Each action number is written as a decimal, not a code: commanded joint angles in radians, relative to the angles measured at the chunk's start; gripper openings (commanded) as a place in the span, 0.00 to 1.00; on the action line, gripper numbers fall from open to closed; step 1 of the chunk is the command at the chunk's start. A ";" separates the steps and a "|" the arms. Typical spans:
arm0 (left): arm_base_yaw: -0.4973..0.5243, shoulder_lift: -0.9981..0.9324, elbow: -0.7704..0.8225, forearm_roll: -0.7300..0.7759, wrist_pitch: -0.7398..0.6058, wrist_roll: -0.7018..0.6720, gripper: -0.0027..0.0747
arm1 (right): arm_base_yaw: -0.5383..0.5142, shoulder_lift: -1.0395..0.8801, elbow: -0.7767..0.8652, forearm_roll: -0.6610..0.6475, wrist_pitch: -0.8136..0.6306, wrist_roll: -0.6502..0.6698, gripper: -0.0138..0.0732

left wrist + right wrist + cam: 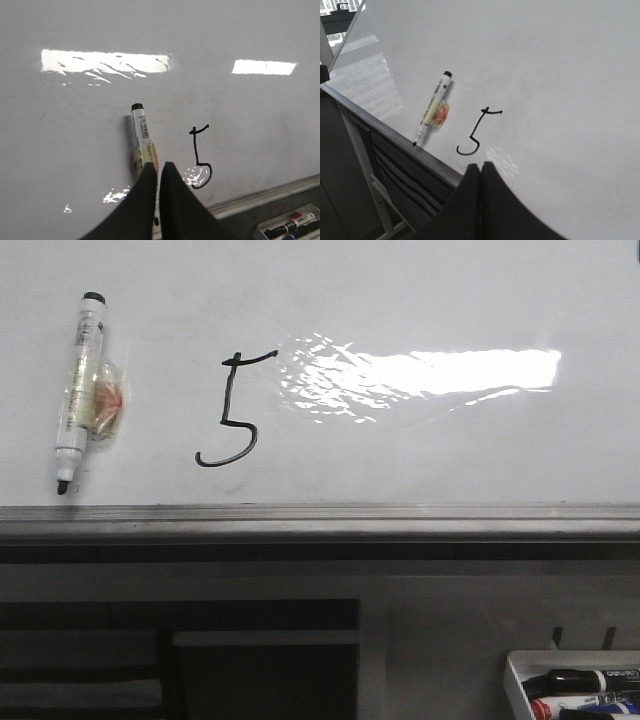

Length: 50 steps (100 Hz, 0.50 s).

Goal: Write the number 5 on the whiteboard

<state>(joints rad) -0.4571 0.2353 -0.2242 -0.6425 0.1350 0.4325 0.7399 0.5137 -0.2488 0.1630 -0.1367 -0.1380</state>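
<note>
The whiteboard fills the upper front view, with bright glare to the right of centre. The black number 5 is drawn on it left of centre. A white marker with clear wrapping round its barrel lies on the board left of the 5, tip toward the rail. Neither gripper shows in the front view. My left gripper hangs over the marker, fingers almost together and empty, the 5 beside it. My right gripper is shut and empty, above the board near the 5.
A grey metal rail runs along the board's near edge. A small white tray with several markers sits below at the front right. Dark shelving and a metal frame lie under the rail.
</note>
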 commanded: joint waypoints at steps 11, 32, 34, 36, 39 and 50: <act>0.003 -0.040 0.004 -0.003 -0.067 -0.002 0.01 | -0.006 -0.163 0.099 -0.004 -0.099 -0.002 0.10; 0.003 -0.040 0.004 -0.003 -0.067 -0.002 0.01 | -0.006 -0.207 0.126 -0.004 -0.083 -0.002 0.10; 0.003 -0.040 0.004 -0.003 -0.067 -0.002 0.01 | -0.006 -0.207 0.126 -0.004 -0.083 -0.002 0.10; 0.003 -0.040 0.004 -0.003 -0.067 -0.002 0.01 | -0.006 -0.207 0.126 -0.004 -0.083 -0.002 0.10; 0.003 -0.040 0.004 -0.003 -0.067 -0.002 0.01 | -0.006 -0.207 0.126 -0.004 -0.083 -0.002 0.10; 0.003 -0.040 0.004 -0.003 -0.067 -0.002 0.01 | -0.006 -0.207 0.126 -0.004 -0.083 -0.002 0.10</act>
<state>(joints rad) -0.4571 0.1888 -0.1903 -0.6408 0.1350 0.4325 0.7400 0.3018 -0.0951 0.1630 -0.1428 -0.1380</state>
